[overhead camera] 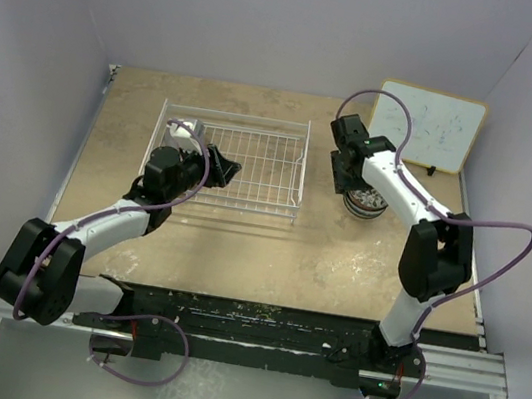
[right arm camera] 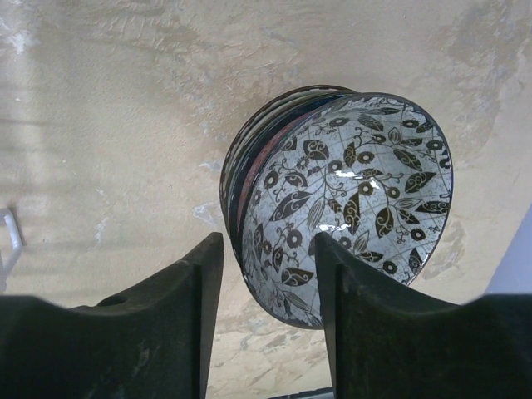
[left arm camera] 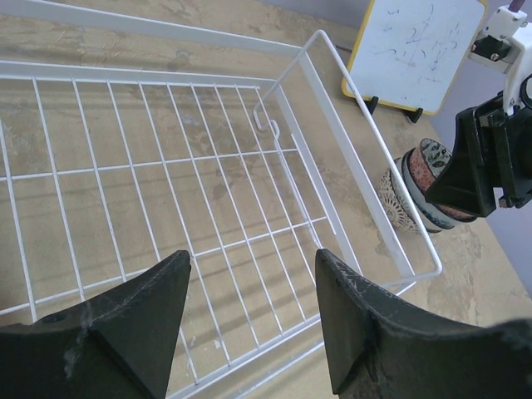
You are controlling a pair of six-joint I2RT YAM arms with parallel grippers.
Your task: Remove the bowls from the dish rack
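Starting on the left, the left gripper (left arm camera: 249,264) hangs over the shallow white wire-grid dish rack (left arm camera: 150,158). Its black fingers (left arm camera: 125,324) are spread wide with nothing between them, and the grid floor is directly beneath.

Moving right, just past the rack's right wall, a stack of small round ceramic bowls (overhead camera: 365,205) sits on the tan mottled tabletop (overhead camera: 238,246), well apart from the left gripper.

The right gripper (right arm camera: 268,243) is at that stack, jaws apart and gripping nothing visible. The top bowl (right arm camera: 357,179) is grey-white with a black leaf pattern, and its near rim lies between the fingers. I can't tell whether either finger touches it.

The left wrist view catches the stack from the side, with pinkish-orange and blue bands nested over a grey-patterned base. Only the right wrist view shows that leafy inside up close, and only the overhead view shows most of both arms at once.

Far right at the back, a white board with a yellow-orange frame (overhead camera: 429,127) stands propped.
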